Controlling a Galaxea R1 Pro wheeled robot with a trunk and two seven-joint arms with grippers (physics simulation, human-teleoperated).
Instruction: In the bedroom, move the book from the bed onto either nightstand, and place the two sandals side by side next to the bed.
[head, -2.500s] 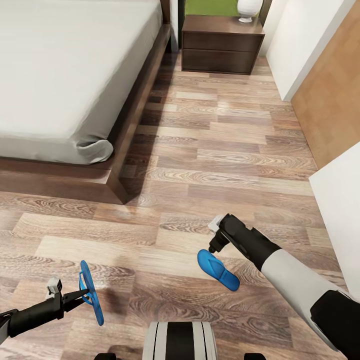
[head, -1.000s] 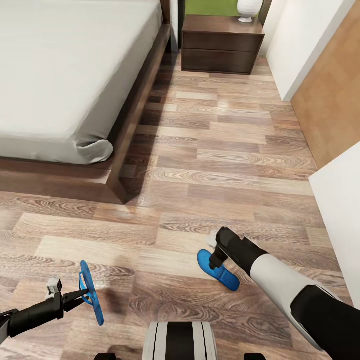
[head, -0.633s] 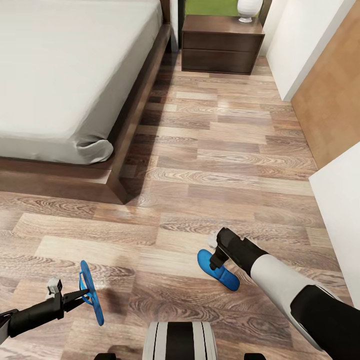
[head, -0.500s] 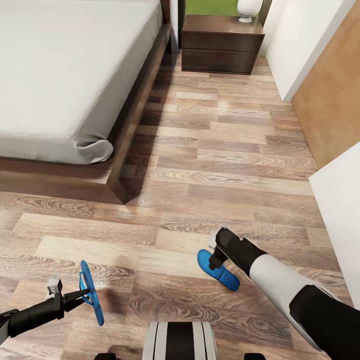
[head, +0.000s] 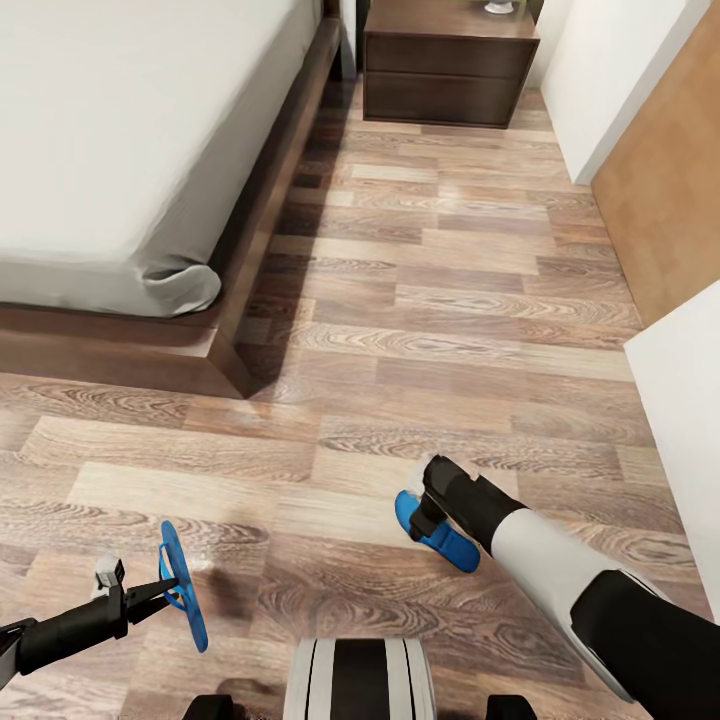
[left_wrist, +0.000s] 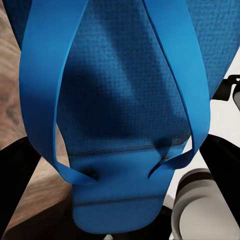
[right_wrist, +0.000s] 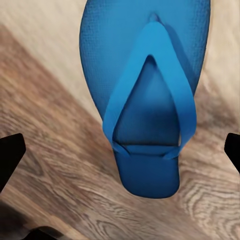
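Beside the bed (head: 120, 150), one sandal (head: 183, 585) carried, the other sandal (head: 437, 533) on the floor.
Left pincer (head: 150, 597) clamps its sandal; right pincer (head: 428, 512) spread above the other; neither placed, book unseen.

No lettering, label, brand mark or number can be read anywhere. The two blue sandals (one seen close in each wrist view) carry only a plain dotted texture, and the wood surfaces are bare of print.
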